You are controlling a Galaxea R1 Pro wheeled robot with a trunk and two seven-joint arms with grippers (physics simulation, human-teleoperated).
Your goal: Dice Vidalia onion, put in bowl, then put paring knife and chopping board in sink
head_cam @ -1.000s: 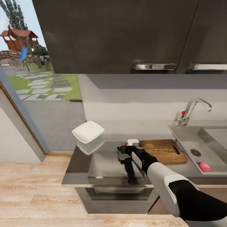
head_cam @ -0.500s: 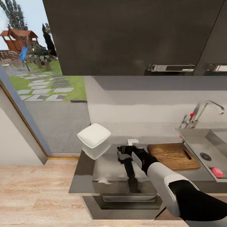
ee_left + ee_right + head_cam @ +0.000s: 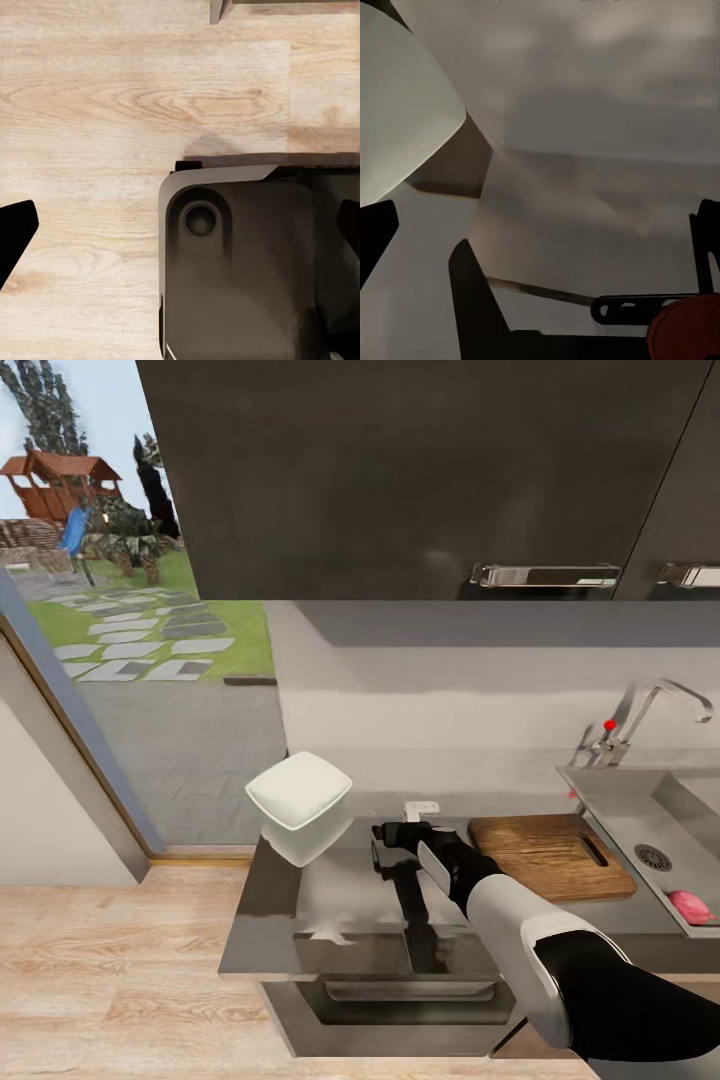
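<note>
Right black gripper [image 3: 385, 844] over glossy grey countertop [image 3: 330, 905] mid-counter, fingers spread, empty. Pink onion [image 3: 688, 905] in grey steel sink [image 3: 620, 795]. Brown wooden chopping board [image 3: 550, 855] beside sink; white rounded-square bowl [image 3: 298, 792] at counter's back-left corner.

no readable text, no labels, no brand marks, no numbers, nothing legible on any surface

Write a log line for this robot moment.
right end effector: over countertop, between bowl and chopping board | Vidalia onion: in sink
</note>
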